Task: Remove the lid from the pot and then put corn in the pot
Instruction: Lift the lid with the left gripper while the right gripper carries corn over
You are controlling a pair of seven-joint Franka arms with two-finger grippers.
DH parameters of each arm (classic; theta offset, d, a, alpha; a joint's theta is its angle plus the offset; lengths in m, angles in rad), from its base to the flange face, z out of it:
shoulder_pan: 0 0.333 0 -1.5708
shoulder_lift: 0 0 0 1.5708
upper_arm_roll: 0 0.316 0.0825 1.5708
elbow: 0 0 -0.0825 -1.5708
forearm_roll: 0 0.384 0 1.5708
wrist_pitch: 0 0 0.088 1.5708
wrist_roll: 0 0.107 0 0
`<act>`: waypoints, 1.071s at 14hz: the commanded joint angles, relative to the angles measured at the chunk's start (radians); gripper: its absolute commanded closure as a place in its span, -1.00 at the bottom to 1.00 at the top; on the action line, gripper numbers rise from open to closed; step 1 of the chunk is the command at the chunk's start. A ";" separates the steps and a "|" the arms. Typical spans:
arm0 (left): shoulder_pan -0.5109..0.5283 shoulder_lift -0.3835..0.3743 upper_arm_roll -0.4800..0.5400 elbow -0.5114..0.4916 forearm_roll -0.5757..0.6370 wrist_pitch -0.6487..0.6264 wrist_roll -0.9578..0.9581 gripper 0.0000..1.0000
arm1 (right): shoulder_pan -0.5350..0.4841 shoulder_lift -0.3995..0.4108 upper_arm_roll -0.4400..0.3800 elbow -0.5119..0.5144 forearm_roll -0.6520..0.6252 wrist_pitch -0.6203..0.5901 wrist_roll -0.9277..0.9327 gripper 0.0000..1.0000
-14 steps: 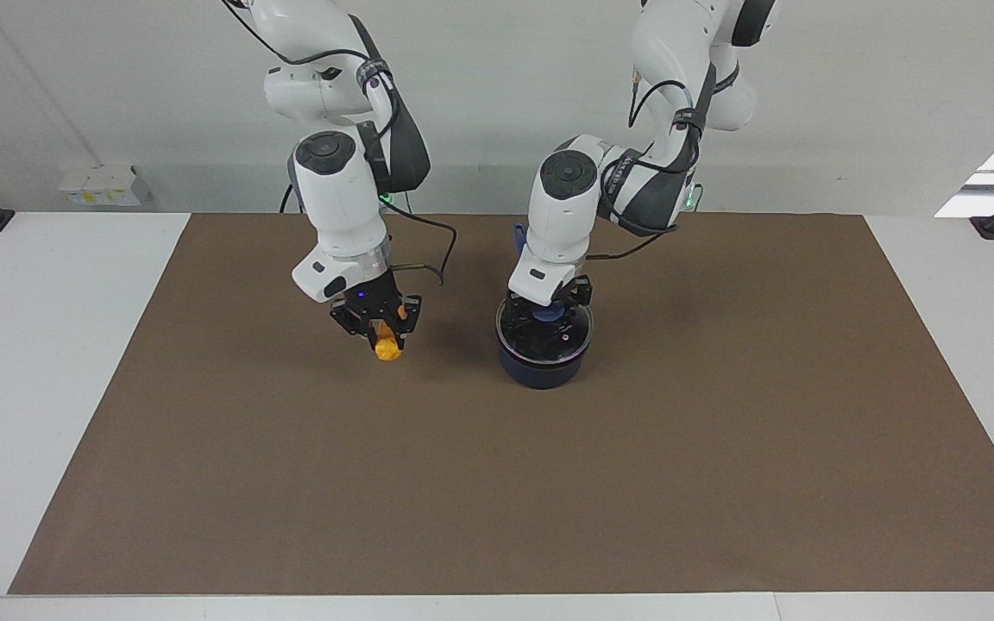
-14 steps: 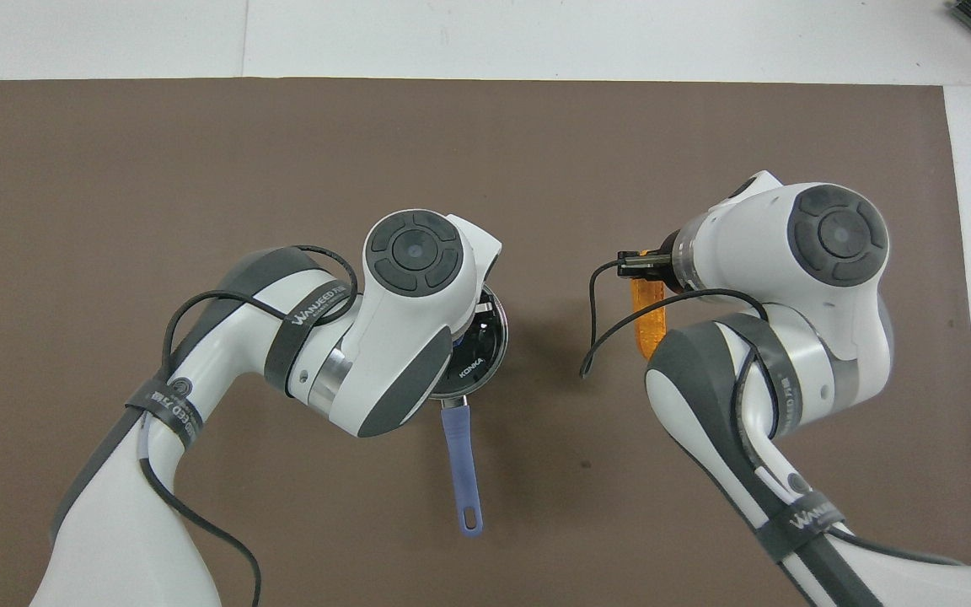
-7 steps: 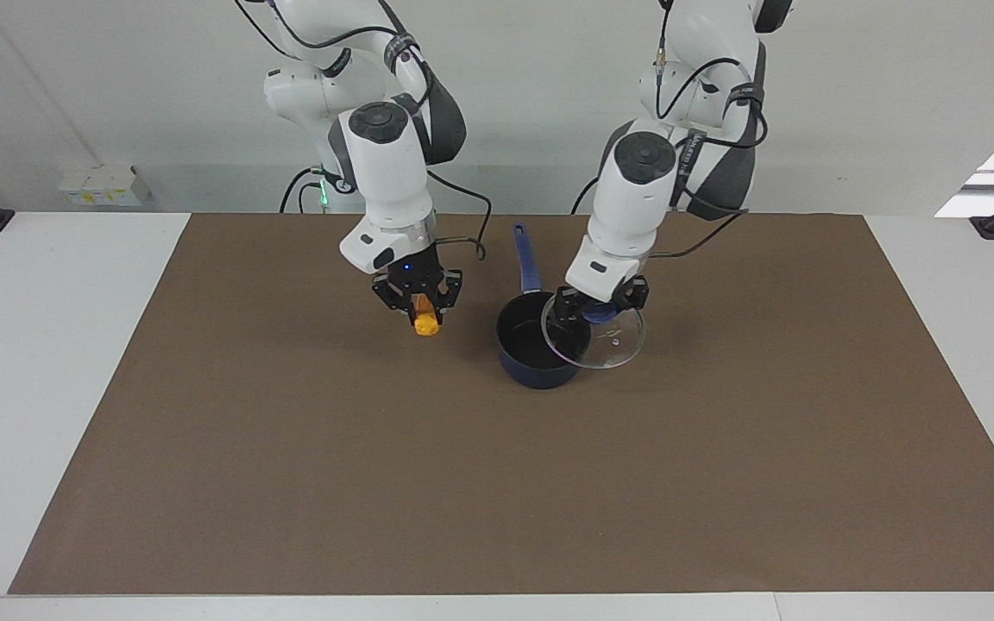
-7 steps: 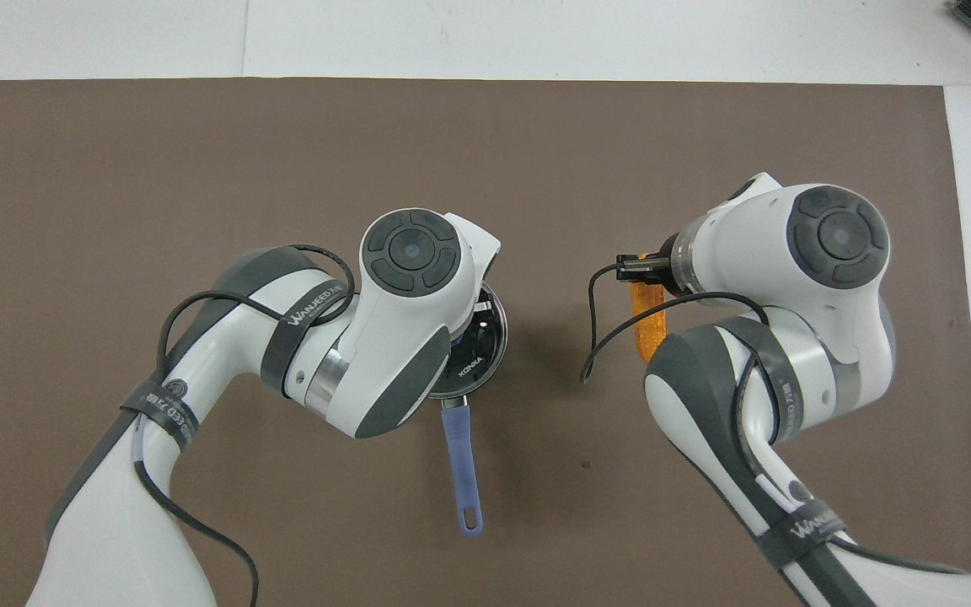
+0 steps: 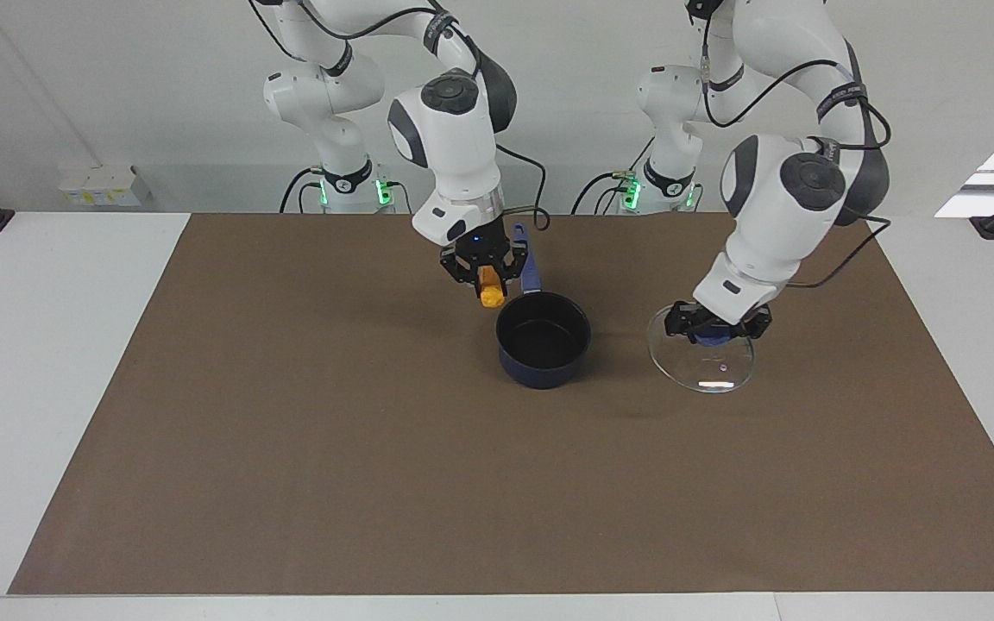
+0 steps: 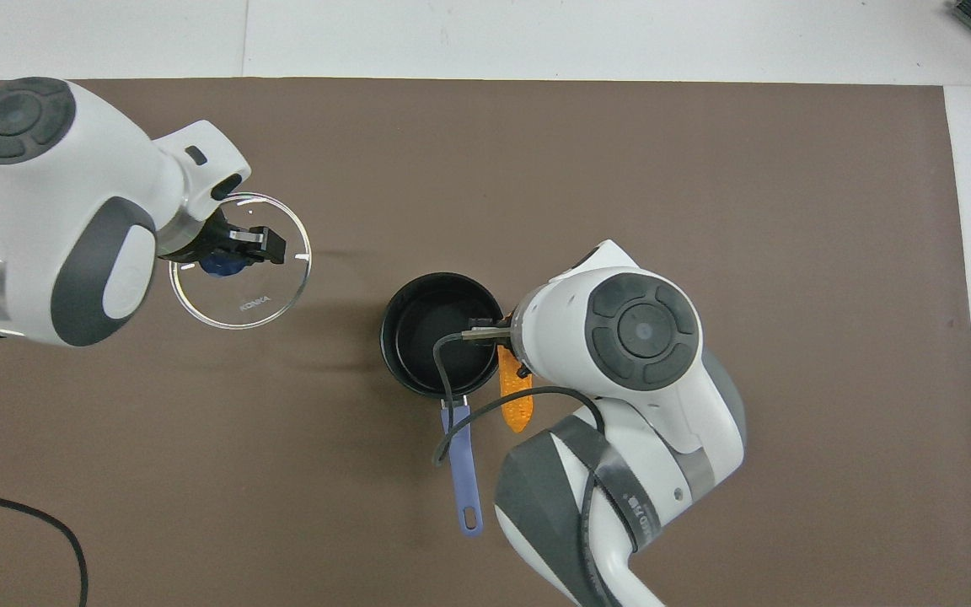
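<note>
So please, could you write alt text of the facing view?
The right gripper holds the corn beside the open pot; the left gripper holds the lid by its knob, over the brown mat.

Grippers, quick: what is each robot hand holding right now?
Left gripper: shut on the lid knob, beside the pot.
Right gripper: shut on the corn, by the pot's rim.

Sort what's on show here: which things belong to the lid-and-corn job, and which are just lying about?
Job:
pot, open
lid, held by left claw
corn, held by right claw beside the pot's rim

Lying about:
brown mat
white box at the wall
</note>
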 commanded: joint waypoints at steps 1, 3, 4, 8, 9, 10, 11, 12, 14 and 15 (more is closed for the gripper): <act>0.066 -0.024 -0.013 -0.035 0.008 0.012 0.127 1.00 | -0.004 0.081 0.002 0.069 0.016 0.001 0.012 1.00; 0.110 -0.028 -0.013 -0.072 0.008 0.053 0.202 1.00 | 0.036 0.114 0.002 0.082 0.022 0.056 0.013 1.00; 0.127 -0.031 -0.013 -0.098 0.008 0.080 0.239 1.00 | 0.043 0.136 0.002 0.082 0.020 0.081 0.016 1.00; 0.225 -0.078 -0.013 -0.251 0.008 0.195 0.391 1.00 | 0.097 0.242 0.001 0.140 0.002 0.138 0.076 1.00; 0.236 -0.096 -0.013 -0.305 0.008 0.223 0.396 1.00 | 0.099 0.253 0.001 0.143 0.001 0.144 0.076 1.00; 0.254 -0.110 -0.013 -0.361 0.008 0.263 0.397 1.00 | 0.099 0.256 0.001 0.142 -0.004 0.164 0.076 1.00; 0.264 -0.127 -0.013 -0.411 0.008 0.303 0.418 1.00 | 0.096 0.256 0.001 0.134 -0.007 0.173 0.076 1.00; 0.265 -0.136 -0.013 -0.448 0.006 0.327 0.432 1.00 | 0.094 0.260 0.001 0.126 -0.007 0.175 0.076 1.00; 0.290 -0.135 -0.013 -0.485 0.008 0.354 0.436 1.00 | 0.086 0.268 -0.001 0.125 -0.012 0.178 0.067 1.00; 0.291 -0.132 -0.013 -0.504 0.006 0.383 0.436 1.00 | 0.079 0.268 0.000 0.125 -0.018 0.188 0.064 1.00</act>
